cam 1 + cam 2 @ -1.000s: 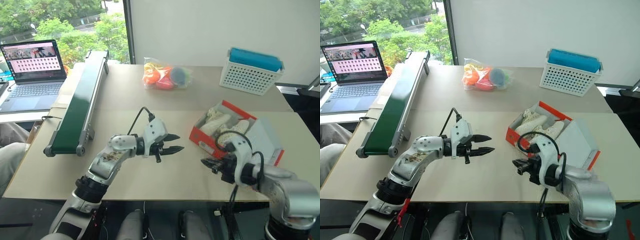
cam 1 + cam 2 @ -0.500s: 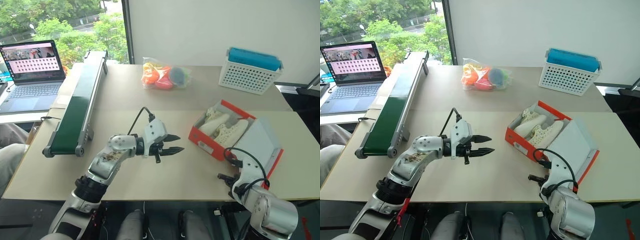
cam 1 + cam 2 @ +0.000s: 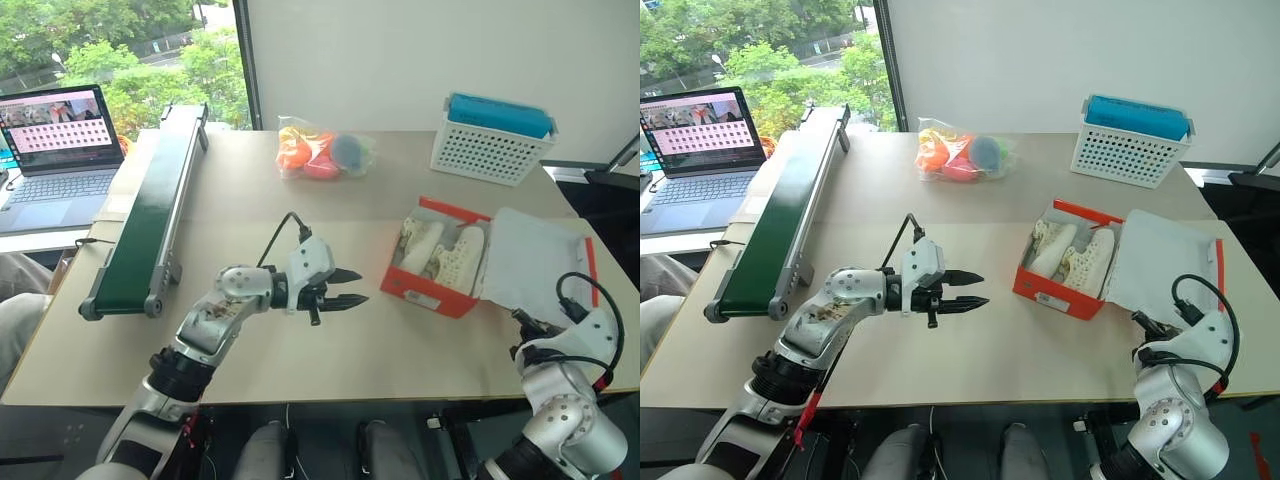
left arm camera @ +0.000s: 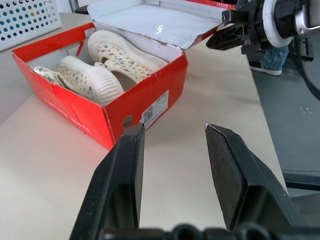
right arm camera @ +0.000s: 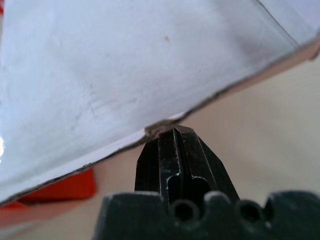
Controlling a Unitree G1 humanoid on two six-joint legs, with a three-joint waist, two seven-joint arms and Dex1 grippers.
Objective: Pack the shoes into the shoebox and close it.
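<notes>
shoes (image 3: 1072, 256): both cream-white, lying side by side inside the shoebox, soles toward the long walls; packing judged done.
shoebox (image 3: 1055, 298): orange-red, on the right half of the table, nearer the front edge than the back; white label on the near short wall.
lid (image 3: 1160, 262): open, laid back toward the table's right edge, white inner face up; hinge side against the box's right wall. Not closed.
right claw (image 5: 177, 150): fingers pressed together, nothing between them; tip right at the lid's free front edge in the wrist view, touching or just short of it, cannot tell which. Seen from the head near the table's front right corner, below the lid.
left claw (image 3: 345, 288): fingers apart, nothing between them; over the middle of the table near the front edge, pointing toward the shoebox, well apart from it.
done: shoes in the box.
left: swing the lid over and seat it; likely needs a lift from under the free edge.
risk: box may slide when the lid is pushed; left claw free to steady it.
table (image 3: 300, 215): also carries a bag of colourful balls (image 3: 322, 152) and a white basket (image 3: 488, 145) along the back edge, a green conveyor (image 3: 145, 215) down the left side.
</notes>
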